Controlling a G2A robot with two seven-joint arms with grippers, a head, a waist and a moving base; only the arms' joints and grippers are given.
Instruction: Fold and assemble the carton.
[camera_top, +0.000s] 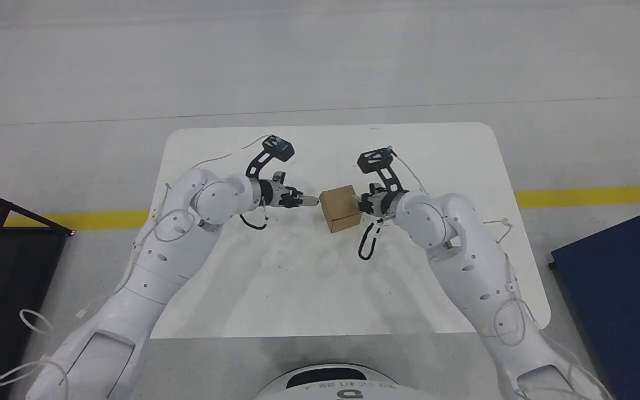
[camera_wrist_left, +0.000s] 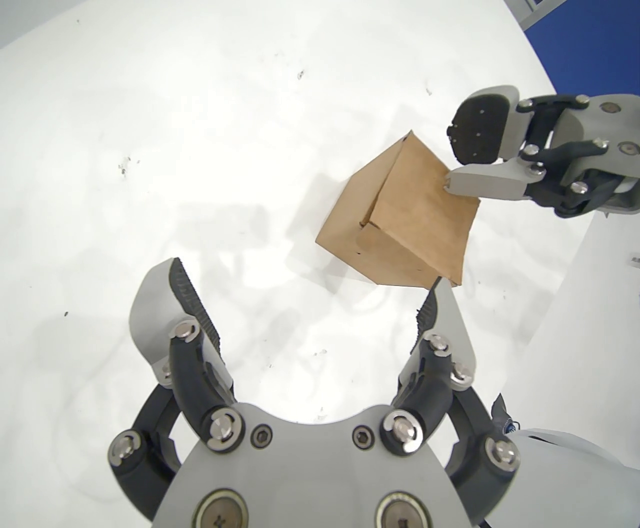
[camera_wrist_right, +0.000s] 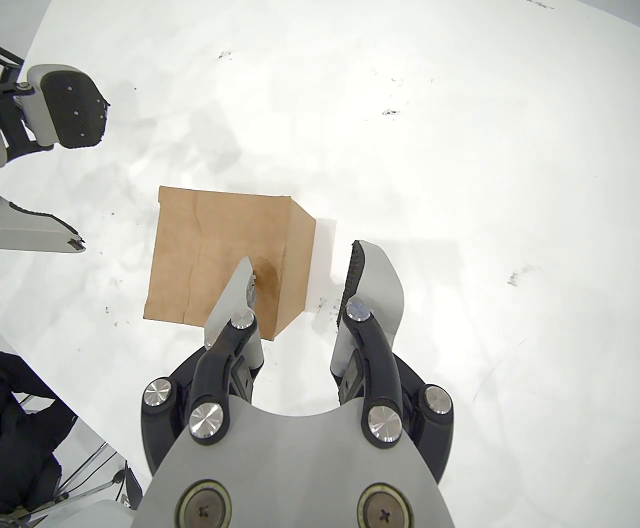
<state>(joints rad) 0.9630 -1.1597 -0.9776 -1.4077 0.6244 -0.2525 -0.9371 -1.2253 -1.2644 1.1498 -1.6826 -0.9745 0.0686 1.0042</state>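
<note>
**Cardboard carton between two open grippers**

Box-shaped, the carton (camera_top: 340, 208) sits at the middle of the table (camera_top: 440, 290). The left gripper (camera_wrist_left: 307, 275), jaws spread wide, has one fingertip just beside a carton corner. The right gripper (camera_wrist_right: 300, 252), jaws also apart, rests one finger on the carton, the other clear.

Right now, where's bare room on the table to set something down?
Free: the far table strip beyond the carton; near stretch between the arms. Crowded: the middle, left end effector and right end effector flanking it.
</note>
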